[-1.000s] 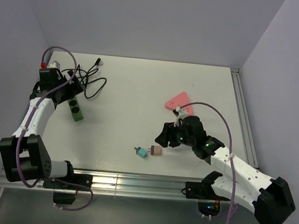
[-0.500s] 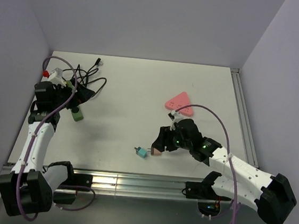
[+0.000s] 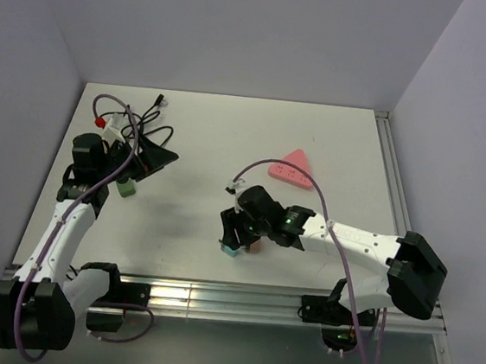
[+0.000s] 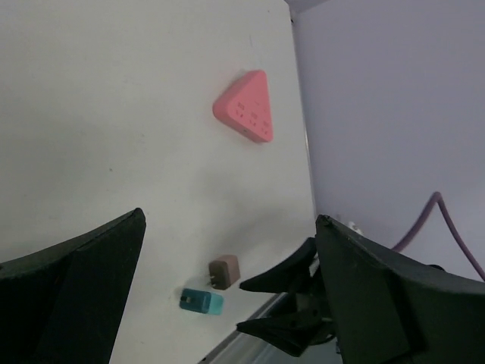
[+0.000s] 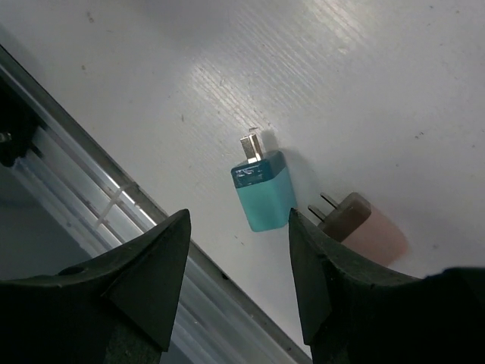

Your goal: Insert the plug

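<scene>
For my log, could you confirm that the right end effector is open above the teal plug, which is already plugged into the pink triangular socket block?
Not quite: the teal plug is not plugged in. The right wrist view shows it lying on the table, prongs bare; the top view shows the pink triangular socket block apart from it. The right end effector is open above it.

Open table (image 5: 189, 61) lies around the teal plug (image 5: 262, 199), save the brown plug (image 5: 356, 224) just beside it.

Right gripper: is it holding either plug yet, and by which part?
Nothing is held. The right gripper is open; the teal plug lies untouched on the table, framed between its fingers.
</scene>
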Tool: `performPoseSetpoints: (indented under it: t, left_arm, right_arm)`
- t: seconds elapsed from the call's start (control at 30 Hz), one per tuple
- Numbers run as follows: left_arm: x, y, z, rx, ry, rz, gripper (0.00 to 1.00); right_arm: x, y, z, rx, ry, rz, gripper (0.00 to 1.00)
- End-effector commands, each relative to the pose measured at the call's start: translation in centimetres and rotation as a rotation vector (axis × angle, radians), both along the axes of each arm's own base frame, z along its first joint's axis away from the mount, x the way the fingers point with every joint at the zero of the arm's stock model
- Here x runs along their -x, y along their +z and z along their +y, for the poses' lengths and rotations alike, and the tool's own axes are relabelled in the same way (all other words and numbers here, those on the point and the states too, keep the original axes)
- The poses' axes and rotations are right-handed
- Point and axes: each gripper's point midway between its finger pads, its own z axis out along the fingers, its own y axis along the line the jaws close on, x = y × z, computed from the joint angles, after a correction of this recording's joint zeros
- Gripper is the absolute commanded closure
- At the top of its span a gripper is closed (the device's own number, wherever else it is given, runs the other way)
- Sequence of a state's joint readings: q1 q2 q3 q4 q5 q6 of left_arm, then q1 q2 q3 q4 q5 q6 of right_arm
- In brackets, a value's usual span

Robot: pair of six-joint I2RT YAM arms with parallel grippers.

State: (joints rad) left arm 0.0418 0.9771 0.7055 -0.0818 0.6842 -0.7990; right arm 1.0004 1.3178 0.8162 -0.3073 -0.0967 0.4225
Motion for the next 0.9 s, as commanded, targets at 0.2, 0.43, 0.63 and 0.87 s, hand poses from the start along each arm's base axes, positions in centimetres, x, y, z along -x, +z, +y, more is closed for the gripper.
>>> performPoseSetpoints:
  t: [0.2, 0.43, 0.63, 0.87]
  left_arm:
    - [3.2, 0.8, -2.2, 0.109, -0.099, -0.016, 0.05]
    - [4.0, 0.5, -2.2, 0.08, -0.109, 0.006, 0.12]
    - [4.3, 0.8, -2.4, 0.058, -0.141, -0.016, 0.23]
    - [4.7, 1.0, -2.5, 0.039, -0.17, -0.034, 0.37]
  right_arm:
    - [-0.3, -2.5, 0.6, 0.168, 0.122, -0.016, 0.4]
    - [-1.1, -3.8, 1.9, 0.209, 0.133, -0.005, 0.44]
    - [-1.4, -4.7, 1.8, 0.229, 0.105, 0.005, 0.54]
    - [-0.9, -4.7, 2.9, 0.168, 0.11, 0.03, 0.68]
